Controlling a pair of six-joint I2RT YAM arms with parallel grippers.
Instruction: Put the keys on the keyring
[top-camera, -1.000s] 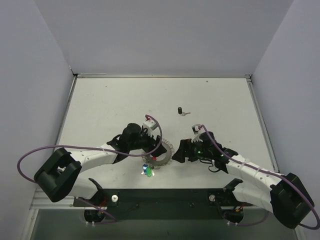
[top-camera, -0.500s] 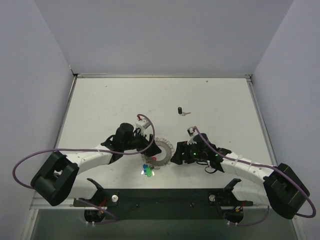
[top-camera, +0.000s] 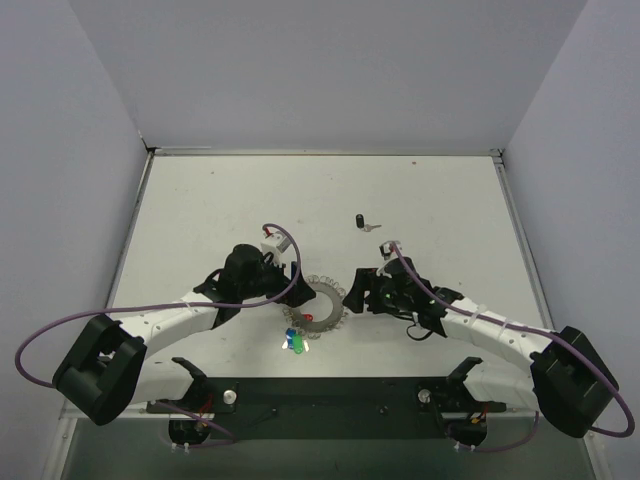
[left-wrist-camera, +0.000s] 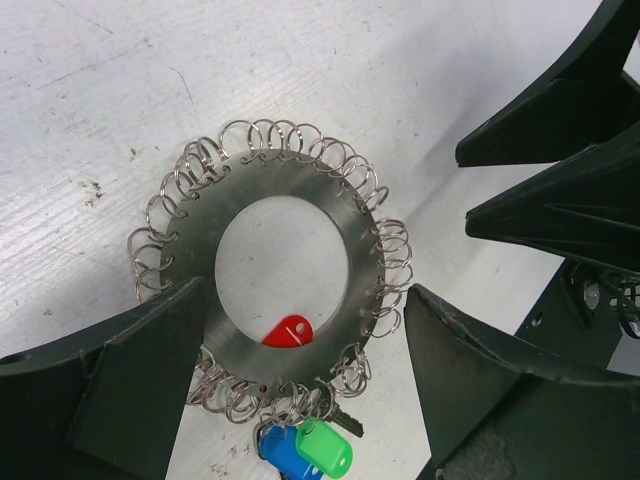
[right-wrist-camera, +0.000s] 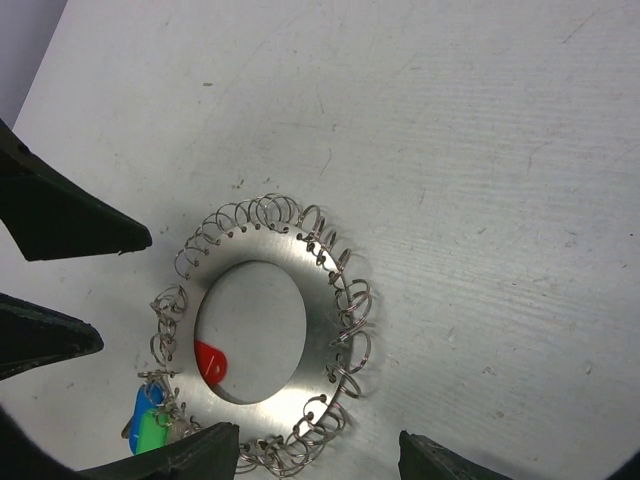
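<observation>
White counter with grey walls around it. The keyring lies flat near the front middle, between the two arms. The left fingers stand wide apart on either side of it, gripping nothing. The right fingers are also apart, just beside its rim. A blue key and a green key sit at its coils, and a red key shows in the hole. A black key lies well apart, farther back.
</observation>
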